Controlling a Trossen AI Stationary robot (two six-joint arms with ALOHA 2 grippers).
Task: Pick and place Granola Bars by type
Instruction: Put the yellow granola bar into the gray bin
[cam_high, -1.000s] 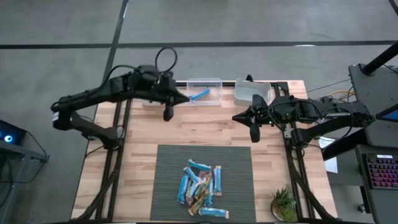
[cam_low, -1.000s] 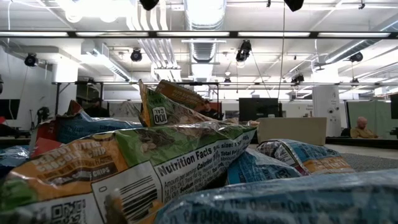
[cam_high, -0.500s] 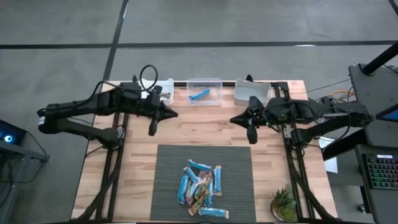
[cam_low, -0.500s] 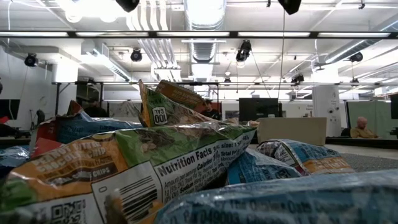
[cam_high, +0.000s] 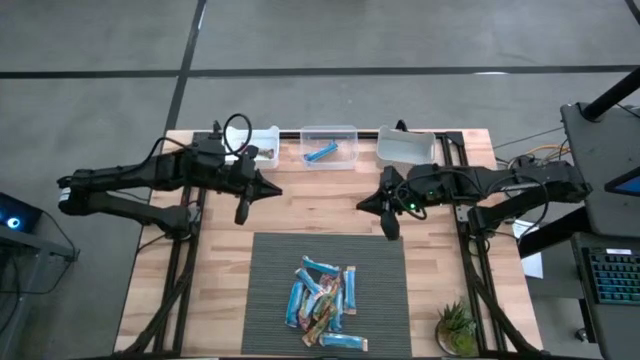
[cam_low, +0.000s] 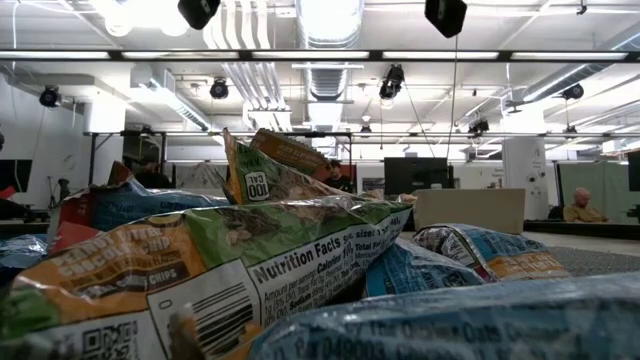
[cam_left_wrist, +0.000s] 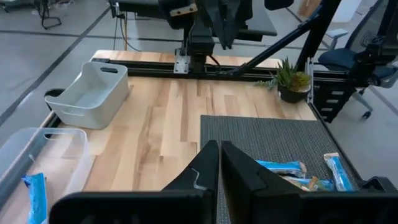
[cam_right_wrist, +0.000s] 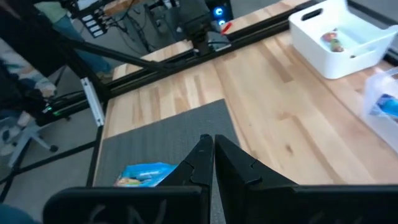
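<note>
1. Our right pincer (cam_high: 390, 232) is clenched and empty, hanging over bare worktop (cam_high: 320, 205) just beside the mat's (cam_high: 270, 290) far edge
2. Our left pincer (cam_high: 240, 214) is likewise clenched and empty, farther off toward the left
3. The bars (cam_high: 322, 302) lie heaped on the mat, toward the near edge from both pincers; we judge the right arm nearer
4. Their long axes mostly run near to far
5. Open mat rings the heap; the bins (cam_high: 328, 147) line the far edge, one blue bar (cam_high: 321, 152) in the middle bin
</note>
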